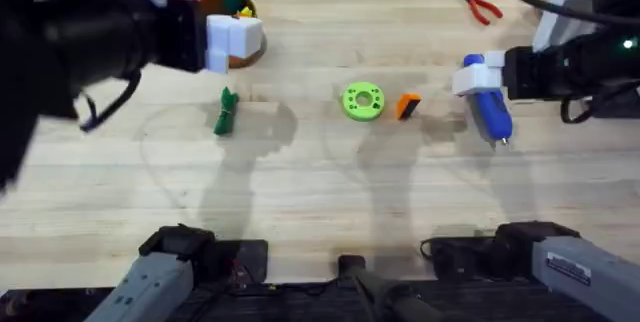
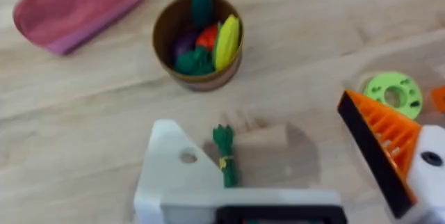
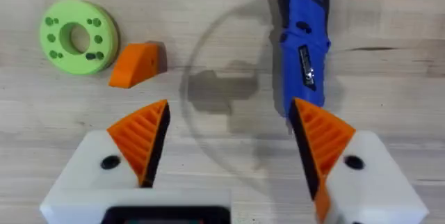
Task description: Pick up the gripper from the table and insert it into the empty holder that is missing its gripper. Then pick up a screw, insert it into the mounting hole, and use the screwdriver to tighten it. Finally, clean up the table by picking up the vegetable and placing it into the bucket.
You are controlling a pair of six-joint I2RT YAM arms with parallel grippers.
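Note:
The loose orange gripper (image 1: 407, 106) lies on the table beside a green ring (image 1: 362, 100); the right wrist view shows the gripper (image 3: 135, 64) too. The blue screwdriver (image 1: 490, 109) lies to its right, with my open right gripper (image 1: 475, 77) hovering over its rear end (image 3: 306, 43). My left gripper (image 1: 235, 40) hangs open above the table near the bucket (image 1: 245, 57). Its one finger is the bare white holder (image 2: 174, 168); the other carries an orange tip (image 2: 386, 140). The green vegetable (image 2: 224, 156) lies on the table below, next to the holder.
The bucket (image 2: 198, 43) holds several toy vegetables. A pink pouch (image 2: 76, 5) lies behind it at the far left. Red-handled pliers (image 1: 480, 5) rest at the back right. Bare wood stretches across the front of the table (image 1: 320, 202).

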